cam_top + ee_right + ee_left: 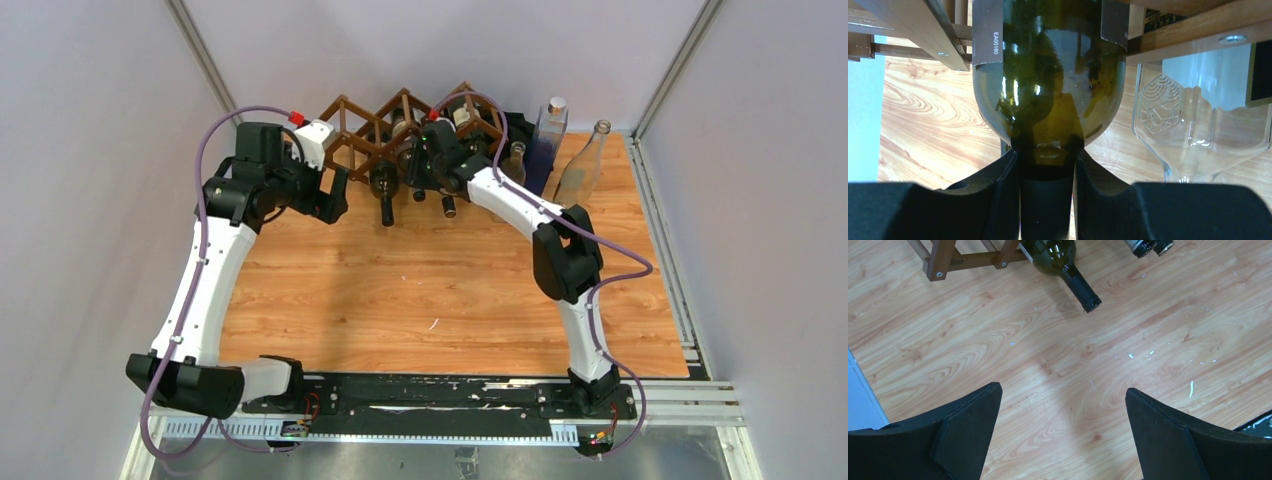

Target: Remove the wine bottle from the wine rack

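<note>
The dark brown lattice wine rack (pixel 372 128) stands at the back of the table with several dark bottles lying in its cells. In the right wrist view a green wine bottle (pixel 1048 75) lies in a rack cell (pixel 913 30), neck toward me. My right gripper (pixel 1047 167) is shut on its dark neck; in the top view it (pixel 417 172) is at the rack's front. My left gripper (pixel 1063 392) is open and empty above bare table, left of the rack's front (pixel 335 203). Another dark bottle (pixel 1060 257) pokes its neck out of the rack's corner (pixel 943 260).
A clear embossed glass bottle (pixel 1193 125) lies just right of the held bottle. Right of the rack stand a bluish capped bottle (pixel 548 130), a clear bottle (pixel 583 165) and a small brown bottle (pixel 515 160). Grey walls close the table on three sides.
</note>
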Controlling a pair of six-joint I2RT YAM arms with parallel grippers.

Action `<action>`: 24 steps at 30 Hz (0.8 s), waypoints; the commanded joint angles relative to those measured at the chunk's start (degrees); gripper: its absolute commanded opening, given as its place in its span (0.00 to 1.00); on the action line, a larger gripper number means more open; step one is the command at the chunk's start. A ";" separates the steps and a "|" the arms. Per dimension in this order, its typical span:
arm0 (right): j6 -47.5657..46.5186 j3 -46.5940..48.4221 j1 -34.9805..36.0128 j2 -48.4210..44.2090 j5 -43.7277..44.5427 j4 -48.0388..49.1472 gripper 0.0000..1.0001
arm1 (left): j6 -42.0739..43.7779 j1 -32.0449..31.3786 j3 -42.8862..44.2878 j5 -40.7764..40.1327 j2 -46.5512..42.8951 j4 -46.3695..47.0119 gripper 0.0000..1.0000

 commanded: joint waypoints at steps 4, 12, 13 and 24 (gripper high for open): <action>2.57 -5.45 3.24 -5.81 -0.03 4.20 0.05 | 0.15 0.42 -2.61 0.40 -1.97 2.74 1.00; 7.05 -9.87 6.01 -9.50 -0.04 7.07 0.00 | 0.40 0.42 -4.03 0.17 -1.85 3.62 1.00; 7.35 -9.74 6.33 -9.58 0.05 7.12 0.00 | 0.38 0.42 -4.14 0.25 -1.79 3.64 1.00; 9.98 -12.38 9.86 -13.63 2.30 6.14 0.00 | 1.33 0.42 -4.87 0.27 -1.90 4.01 1.00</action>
